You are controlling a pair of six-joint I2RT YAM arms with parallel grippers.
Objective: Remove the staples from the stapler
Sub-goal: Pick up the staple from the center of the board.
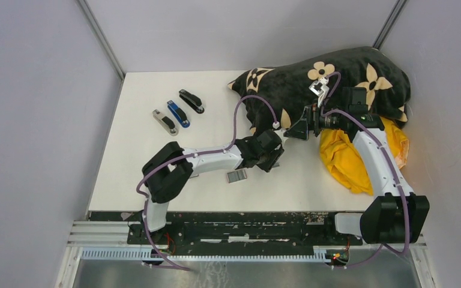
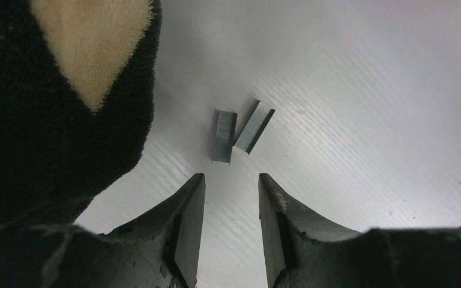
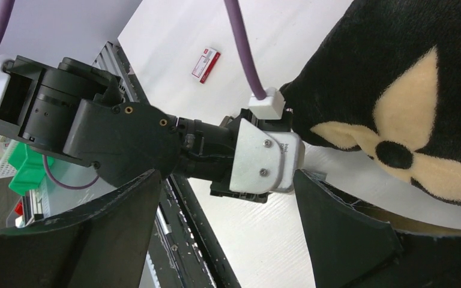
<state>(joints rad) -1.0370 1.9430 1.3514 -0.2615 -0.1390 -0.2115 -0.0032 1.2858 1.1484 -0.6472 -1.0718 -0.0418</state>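
**Clearance across the table: left side open, right side choked**

White tabletop [image 1: 132, 138]: left half mostly bare. Three staplers, grey [image 1: 164, 122], blue [image 1: 178, 113] and black [image 1: 191, 101], lie side by side near the far left. Black plush blanket with beige flowers [image 1: 336, 84] is heaped over the far right corner; crumpled yellow cloth [image 1: 336, 159] fills the right edge. Left arm [image 1: 216, 159] bars the middle, with a small white-and-red box [image 1: 236, 176] just beside it. Left gripper [image 2: 231, 180]: gap empty, blanket crowding its left, and bare table ahead except short grey metal staple strips [image 2: 224, 136]. Right gripper [image 3: 227, 174]: spread wide, the left arm's wrist straight across its path.
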